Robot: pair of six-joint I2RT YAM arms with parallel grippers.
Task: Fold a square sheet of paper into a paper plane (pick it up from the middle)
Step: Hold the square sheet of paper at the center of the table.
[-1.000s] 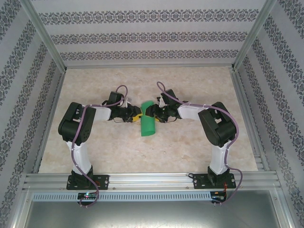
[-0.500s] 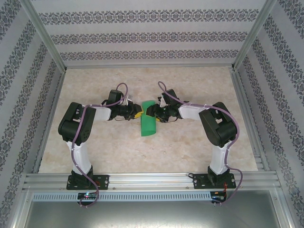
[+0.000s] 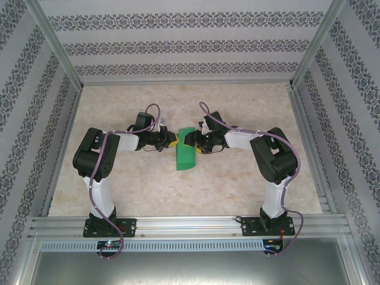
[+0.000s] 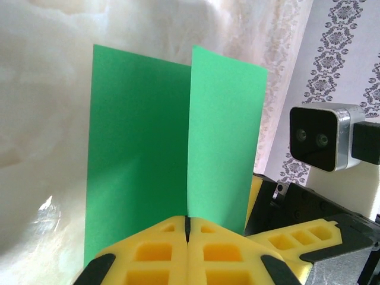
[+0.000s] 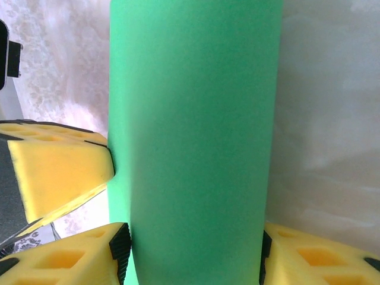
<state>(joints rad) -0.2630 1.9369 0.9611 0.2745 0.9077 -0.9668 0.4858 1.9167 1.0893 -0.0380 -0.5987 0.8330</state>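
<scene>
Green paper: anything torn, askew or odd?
No tear or crumple. The square sheet of paper is doubled over, its upper layer's free edge at the shut left gripper, its bend rounded, not creased, in the right gripper. In the left wrist view the two layers' far corners lie well apart.

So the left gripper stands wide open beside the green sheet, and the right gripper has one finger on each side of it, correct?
Not quite. The left gripper is not open: the left wrist view shows its jaws shut on the square sheet of paper, at the upper layer's free edge. The right gripper does have one finger on each side.
</scene>
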